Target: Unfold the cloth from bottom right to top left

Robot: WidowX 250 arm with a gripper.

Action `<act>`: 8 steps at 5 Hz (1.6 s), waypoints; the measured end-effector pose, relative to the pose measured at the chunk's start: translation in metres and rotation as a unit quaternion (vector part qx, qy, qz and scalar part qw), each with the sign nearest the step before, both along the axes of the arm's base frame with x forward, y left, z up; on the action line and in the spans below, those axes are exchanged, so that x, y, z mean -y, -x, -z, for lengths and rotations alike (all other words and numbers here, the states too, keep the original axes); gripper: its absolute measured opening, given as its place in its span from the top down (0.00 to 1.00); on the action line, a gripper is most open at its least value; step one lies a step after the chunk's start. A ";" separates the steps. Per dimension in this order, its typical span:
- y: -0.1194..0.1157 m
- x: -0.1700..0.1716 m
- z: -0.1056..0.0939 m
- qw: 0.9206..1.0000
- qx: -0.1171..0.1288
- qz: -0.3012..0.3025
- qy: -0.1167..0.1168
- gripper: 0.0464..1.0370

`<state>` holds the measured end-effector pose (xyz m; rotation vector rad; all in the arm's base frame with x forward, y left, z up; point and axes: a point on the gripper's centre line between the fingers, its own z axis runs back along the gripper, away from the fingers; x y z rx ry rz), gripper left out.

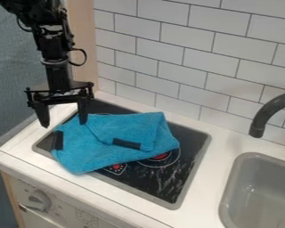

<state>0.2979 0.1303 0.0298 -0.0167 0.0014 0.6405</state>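
I see the cloth (88,153) folded on the stove (174,180), right of and below the jaws, its long axis slanting up rightward, its flap (130,128) pointing down-right. The arm (57,75) hangs nearly upright; my gripper (64,124) points down, jaws well apart, one tip near the cloth's upper left edge.

You can see a soft, rough-napped cloth (109,151) with smoother, matt dark strips (126,143) on it. Under it, you have a smooth, glossy stovetop (181,176), glass-like, in a dull, metal-looking frame (175,205). Your table (210,178) looks smooth, with a soft sheen; the wall tiles (186,58) look smooth too. The sink (229,196) and knob (39,201) look like plastic, the post (84,40) like pale wood, and your end effector (63,124) matt.
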 end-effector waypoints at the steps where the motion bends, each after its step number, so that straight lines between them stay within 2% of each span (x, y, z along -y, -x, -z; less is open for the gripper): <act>1: 0.004 0.002 0.009 1.000 -0.013 0.000 0.007 0.04; 2: 0.004 0.007 0.012 1.000 -0.015 0.019 0.013 0.04; 3: 0.000 0.010 0.007 0.997 -0.024 0.066 0.013 0.04; 4: -0.007 0.017 0.002 0.984 -0.005 0.176 0.036 0.04; 5: -0.016 0.033 -0.002 0.954 -0.013 0.300 0.018 0.04; 6: -0.023 0.050 -0.002 0.908 -0.017 0.418 -0.001 0.04; 7: -0.025 0.068 0.002 0.854 -0.030 0.518 -0.032 0.04; 8: -0.030 0.085 0.005 0.804 -0.012 0.592 -0.042 0.04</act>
